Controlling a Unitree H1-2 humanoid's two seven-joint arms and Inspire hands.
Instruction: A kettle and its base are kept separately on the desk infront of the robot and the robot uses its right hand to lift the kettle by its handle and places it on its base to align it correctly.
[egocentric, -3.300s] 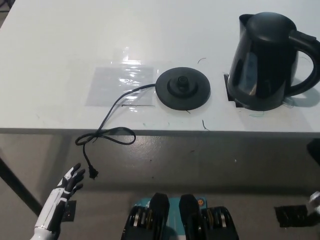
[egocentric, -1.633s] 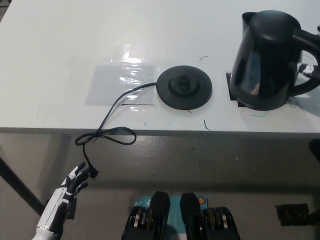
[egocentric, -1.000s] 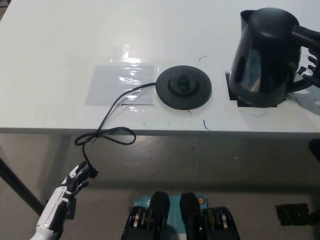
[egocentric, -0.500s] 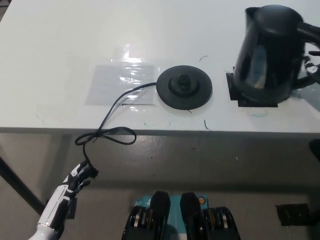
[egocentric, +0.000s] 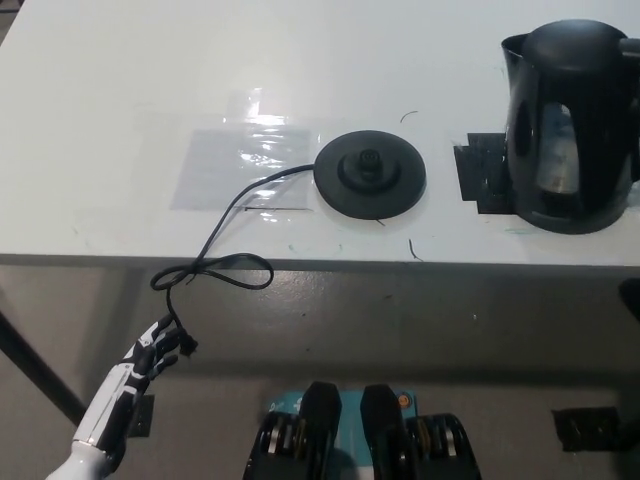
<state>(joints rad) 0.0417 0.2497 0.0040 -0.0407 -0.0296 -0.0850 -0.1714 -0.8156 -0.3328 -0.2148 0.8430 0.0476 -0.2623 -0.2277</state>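
With the kettle at the desk's right edge, well apart from the base, right hand out of view, and left hand idle, loosely spread, below: lift vertically, then lower centred onto the base.
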